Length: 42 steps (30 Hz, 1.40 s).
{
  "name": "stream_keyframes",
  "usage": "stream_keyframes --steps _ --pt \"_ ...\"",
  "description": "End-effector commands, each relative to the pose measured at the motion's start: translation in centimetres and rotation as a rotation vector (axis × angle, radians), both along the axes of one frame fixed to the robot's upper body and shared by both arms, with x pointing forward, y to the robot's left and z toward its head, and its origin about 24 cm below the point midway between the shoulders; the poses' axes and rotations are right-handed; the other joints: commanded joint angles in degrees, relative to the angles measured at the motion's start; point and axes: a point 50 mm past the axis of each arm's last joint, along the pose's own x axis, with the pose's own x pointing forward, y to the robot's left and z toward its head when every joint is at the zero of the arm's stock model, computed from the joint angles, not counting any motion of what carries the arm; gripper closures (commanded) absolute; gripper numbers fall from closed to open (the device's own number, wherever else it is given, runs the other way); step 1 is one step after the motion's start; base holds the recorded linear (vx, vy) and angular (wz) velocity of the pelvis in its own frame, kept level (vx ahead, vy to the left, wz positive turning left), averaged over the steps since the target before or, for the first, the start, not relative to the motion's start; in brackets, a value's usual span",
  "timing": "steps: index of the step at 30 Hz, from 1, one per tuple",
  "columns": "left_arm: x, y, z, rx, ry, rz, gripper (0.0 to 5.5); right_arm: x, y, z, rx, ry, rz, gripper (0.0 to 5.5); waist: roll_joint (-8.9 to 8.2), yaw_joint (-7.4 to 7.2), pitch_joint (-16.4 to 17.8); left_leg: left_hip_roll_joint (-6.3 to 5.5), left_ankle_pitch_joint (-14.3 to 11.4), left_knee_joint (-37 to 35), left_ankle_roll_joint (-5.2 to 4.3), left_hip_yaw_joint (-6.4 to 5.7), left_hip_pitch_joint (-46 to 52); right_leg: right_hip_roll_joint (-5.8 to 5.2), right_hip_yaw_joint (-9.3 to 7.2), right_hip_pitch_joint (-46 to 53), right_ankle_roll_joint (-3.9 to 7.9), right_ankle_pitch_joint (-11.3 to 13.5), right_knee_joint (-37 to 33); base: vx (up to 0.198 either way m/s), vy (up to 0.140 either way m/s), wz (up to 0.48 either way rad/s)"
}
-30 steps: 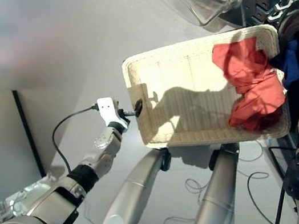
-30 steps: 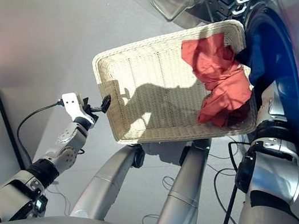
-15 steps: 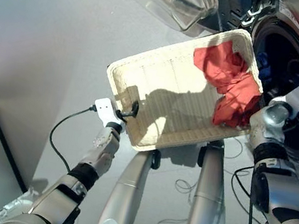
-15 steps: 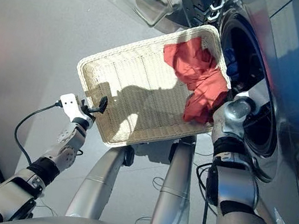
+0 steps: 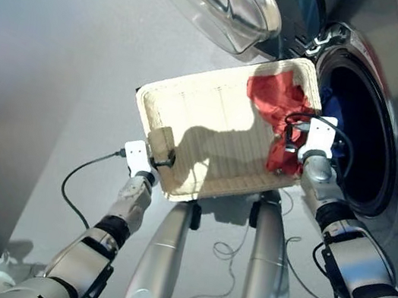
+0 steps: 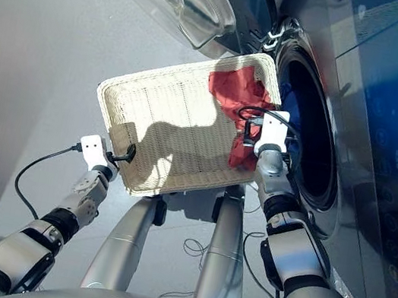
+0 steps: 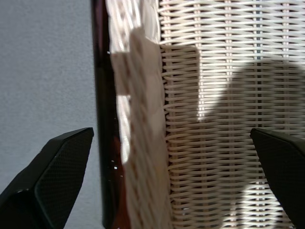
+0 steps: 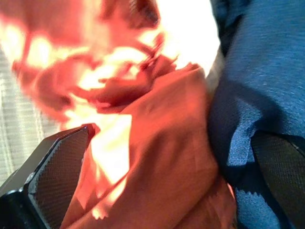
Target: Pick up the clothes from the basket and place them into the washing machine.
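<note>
L gripper [image 5: 160, 159] sits at the basket [image 5: 210, 132] near rim, fingers spread either side of the wall, not pinching; R gripper [image 5: 299, 138] is now out of the washing machine [image 5: 358, 123] porthole and over the basket's far end, jaws spread around the red-orange garment [image 8: 157, 157], navy garment [image 8: 257, 86] just beside it at the porthole lip; black one not seen; red pick looks next.

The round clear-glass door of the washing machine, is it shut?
No, the round clear-glass door is swung open, leaving the dark drum opening uncovered beside the cream woven basket.
</note>
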Motion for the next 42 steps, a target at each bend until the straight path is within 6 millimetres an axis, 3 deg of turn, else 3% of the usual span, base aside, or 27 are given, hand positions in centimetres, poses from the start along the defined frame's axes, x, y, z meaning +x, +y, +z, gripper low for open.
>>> stream_keyframes --steps 1,12,17,18,19,24,30,31,32,33,34,37,42 --pt "0.9 1.7 1.3 0.014 -0.049 0.043 0.0 1.3 1.8 1.9 -0.141 -0.009 0.124 0.0 0.95 1.45 3.2 1.71 -2.2 1.1 -0.82 -0.96 1.0 0.35 -0.21 4.5 3.49 -3.0 -2.1 0.0 0.0 0.0" --pt "1.8 0.5 1.9 0.015 -0.054 0.015 0.0 0.8 2.3 -0.7 -0.285 0.176 0.144 0.0 1.59 2.85 4.6 1.63 -2.0 1.5 -0.88 -1.91 -0.4 0.35 -0.86 2.9 3.38 -3.8 -0.9 0.0 0.0 0.0" --pt "2.0 0.4 2.2 0.007 -0.063 0.012 0.0 0.6 0.0 -0.8 -0.21 0.208 0.018 0.0 2.22 3.2 4.9 1.48 -2.0 1.8 -0.8 -2.02 -1.2 0.12 -0.74 1.4 3.31 -4.3 0.6 0.0 0.0 0.0" --pt "1.9 0.4 2.3 0.01 -0.066 0.012 0.0 0.6 -0.9 -0.4 -0.192 0.207 -0.03 3.49 2.42 3.38 5.0 1.37 -2.1 2.3 -0.74 -1.99 -1.6 0.09 -0.68 1.2 3.29 -4.3 1.1 0.0 0.0 0.0" --pt "1.9 0.4 2.2 0.009 -0.065 0.013 0.0 0.6 -1.2 -0.3 -0.178 0.203 -0.048 5.5 2.53 3.43 4.9 1.31 -2.2 2.3 -0.65 -1.97 -1.6 0.13 -0.56 1.2 3.27 -4.3 1.2 0.0 0.0 0.0" --pt "1.6 0.7 1.9 0.006 -0.058 0.031 0.0 0.9 -1.9 0.7 -0.129 0.148 -0.121 5.5 2.47 3.08 4.6 1.24 -2.6 2.5 -0.47 -1.53 -1.0 0.05 -0.34 1.7 3.36 -4.2 1.3 0.0 0.0 0.0" --pt "1.3 1.1 2.2 -0.011 -0.082 0.065 0.0 1.8 -2.5 3.7 0.018 -0.04 -0.219 5.5 2.13 1.97 4.0 1.48 -3.4 2.3 -0.25 -0.42 1.3 0.19 0.01 3.7 3.46 -3.7 0.5 0.0 0.0 0.0" --pt "1.2 1.4 2.1 -0.009 -0.084 0.077 0.0 2.2 -2.5 5.4 0.031 -0.127 -0.229 5.5 2.02 1.54 3.8 1.5 -3.4 2.0 -0.3 -0.11 2.0 0.32 0.15 4.6 3.55 -3.3 -0.4 0.0 0.0 0.0" --pt "1.2 1.4 2.1 -0.009 -0.084 0.077 0.0 2.2 -2.5 5.4 0.031 -0.127 -0.229 5.5 2.02 1.54 3.9 1.51 -3.4 1.9 -0.3 -0.09 2.1 0.32 0.16 4.6 3.55 -3.3 -0.4 -0.136 0.065 -0.081" --pt "1.0 1.9 2.2 -0.008 -0.093 0.101 0.0 2.7 -1.7 8.3 0.005 -0.275 -0.205 5.5 1.62 0.5 3.9 1.29 -1.7 1.3 -0.03 0.71 2.2 0.19 0.29 4.7 3.3 -1.2 -1.7 -0.119 0.045 -0.15" --pt "1.0 1.9 2.2 -0.008 -0.092 0.101 0.0 2.7 -1.7 8.3 0.005 -0.274 -0.206 5.5 1.6 0.51 3.9 1.29 -1.7 1.2 -0.03 0.73 2.2 0.19 0.3 4.8 3.3 -1.2 -1.7 -0.128 0.062 -0.187" --pt "0.3 1.9 1.9 -0.008 -0.103 0.124 0.0 1.5 -1.0 12.0 -0.127 -0.538 -0.197 5.5 1.78 -0.77 4.0 1.1 -1.8 0.3 0.11 1.5 3.7 0.14 0.9 5.9 3.62 -0.7 -2.7 -0.026 0.056 -0.211" --pt "0.1 0.7 2.1 0.015 -0.138 0.096 0.0 -0.5 -3.5 16.2 -0.315 -0.818 -0.422 5.5 3.58 -1.15 4.0 0.39 -1.9 -0.8 0.42 2.55 5.3 -0.46 2.07 6.5 4.05 -0.9 -2.7 -0.03 0.066 -0.161"
